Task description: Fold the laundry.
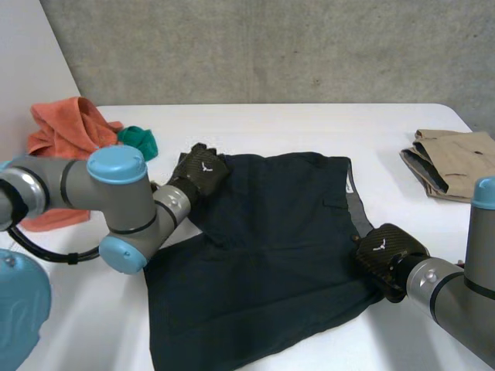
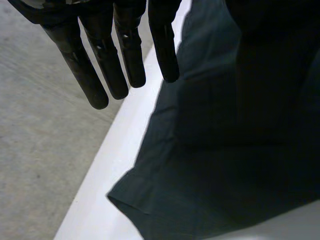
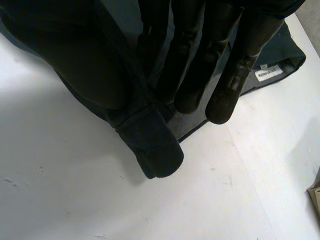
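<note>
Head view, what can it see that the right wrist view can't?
In the head view but not the right wrist view: the orange cloth, the green cloth, and the left hand at the corner of the dark shorts nearest the green cloth. In the right wrist view but not the head view: the right hand from its palm side, with straight fingers and thumb pinching a raised fold of the shorts' edge. Both show the shorts, their white label and the white table.
</note>
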Controlling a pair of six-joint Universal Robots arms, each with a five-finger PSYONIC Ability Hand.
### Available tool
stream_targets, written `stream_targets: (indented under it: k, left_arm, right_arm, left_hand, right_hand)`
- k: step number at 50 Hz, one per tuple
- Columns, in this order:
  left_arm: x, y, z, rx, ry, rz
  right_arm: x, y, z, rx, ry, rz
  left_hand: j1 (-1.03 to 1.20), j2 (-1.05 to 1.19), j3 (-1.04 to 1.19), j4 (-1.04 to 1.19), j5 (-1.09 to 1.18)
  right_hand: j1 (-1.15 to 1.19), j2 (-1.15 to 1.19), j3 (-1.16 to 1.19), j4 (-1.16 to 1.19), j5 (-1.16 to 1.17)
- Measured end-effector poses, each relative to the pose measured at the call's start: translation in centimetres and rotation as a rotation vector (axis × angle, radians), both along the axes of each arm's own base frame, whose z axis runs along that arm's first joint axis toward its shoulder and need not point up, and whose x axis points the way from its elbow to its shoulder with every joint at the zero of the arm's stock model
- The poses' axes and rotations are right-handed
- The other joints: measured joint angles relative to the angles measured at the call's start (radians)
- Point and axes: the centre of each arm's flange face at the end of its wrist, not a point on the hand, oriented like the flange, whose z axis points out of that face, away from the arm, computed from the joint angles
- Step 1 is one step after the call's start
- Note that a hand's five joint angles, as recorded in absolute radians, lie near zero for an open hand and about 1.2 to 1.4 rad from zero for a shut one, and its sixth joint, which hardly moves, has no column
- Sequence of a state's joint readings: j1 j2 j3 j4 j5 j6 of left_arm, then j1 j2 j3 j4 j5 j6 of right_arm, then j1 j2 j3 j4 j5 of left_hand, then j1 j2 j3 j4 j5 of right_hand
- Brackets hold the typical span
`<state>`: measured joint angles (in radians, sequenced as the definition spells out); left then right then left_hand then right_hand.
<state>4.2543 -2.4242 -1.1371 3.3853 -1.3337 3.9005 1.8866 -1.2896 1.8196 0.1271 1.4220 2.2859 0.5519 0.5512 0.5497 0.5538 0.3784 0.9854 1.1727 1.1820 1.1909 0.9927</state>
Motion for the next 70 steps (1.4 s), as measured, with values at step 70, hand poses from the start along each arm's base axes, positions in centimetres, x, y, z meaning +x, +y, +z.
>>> stream_targets:
  k: [70]
  left_arm:
    - [8.0,18.6,7.5,0.418,0.173,0.363]
  right_arm:
    - [1.3,-3.2,0.9,0.039,-0.310,-0.146]
  left_hand:
    - [-0.140,-0.151,-0.145,-0.160,-0.161]
  right_hand:
    - [0.000,0.000,0.007,0.000,0.000]
